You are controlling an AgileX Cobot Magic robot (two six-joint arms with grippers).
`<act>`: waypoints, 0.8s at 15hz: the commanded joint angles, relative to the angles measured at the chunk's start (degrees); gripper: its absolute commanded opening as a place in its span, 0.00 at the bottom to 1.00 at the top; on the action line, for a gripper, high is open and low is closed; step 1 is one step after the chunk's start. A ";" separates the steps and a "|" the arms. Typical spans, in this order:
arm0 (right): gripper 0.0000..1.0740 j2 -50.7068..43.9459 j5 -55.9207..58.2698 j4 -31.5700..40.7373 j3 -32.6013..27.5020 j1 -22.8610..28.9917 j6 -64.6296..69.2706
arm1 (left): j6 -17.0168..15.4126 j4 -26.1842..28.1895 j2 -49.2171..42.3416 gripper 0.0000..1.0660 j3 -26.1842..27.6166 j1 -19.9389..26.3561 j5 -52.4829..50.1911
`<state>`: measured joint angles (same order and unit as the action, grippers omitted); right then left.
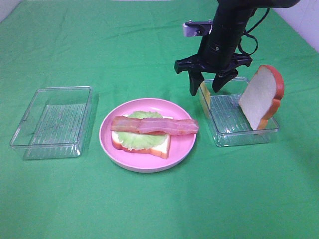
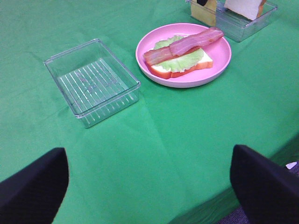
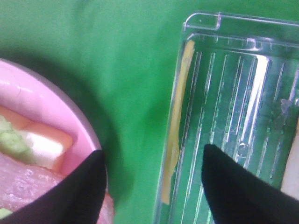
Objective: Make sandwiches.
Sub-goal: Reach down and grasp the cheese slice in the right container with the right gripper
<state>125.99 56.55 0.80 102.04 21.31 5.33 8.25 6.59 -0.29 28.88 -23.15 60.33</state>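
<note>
My right gripper (image 1: 206,91) hangs, jaws apart and empty, astride the cheese slice (image 1: 205,104) seemingly leaning on the tray (image 1: 244,142) wall, while my left gripper (image 2: 148,149) gapes empty.

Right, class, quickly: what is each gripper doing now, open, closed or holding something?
Left gripper: open, holding nothing.
Right gripper: open, fingers either side of the cheese slice, not gripping it.

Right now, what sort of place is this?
Likely a robot lab tabletop staged as a play kitchen: green cloth, toy sandwich on a pink plate, clear trays.
</note>
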 commanded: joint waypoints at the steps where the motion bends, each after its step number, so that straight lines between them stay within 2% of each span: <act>1: 0.47 0.06 -0.63 -0.23 0.29 -0.17 -0.92 | -0.40 0.23 -1.20 0.83 -0.06 -0.06 -0.63; 12: 0.44 0.11 -2.23 -1.20 0.29 -0.23 -0.86 | -0.40 0.23 -1.20 0.83 -0.06 -0.06 -0.63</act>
<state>126.05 54.89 0.34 102.04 21.31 5.33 8.25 6.59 -0.29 28.88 -23.15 60.33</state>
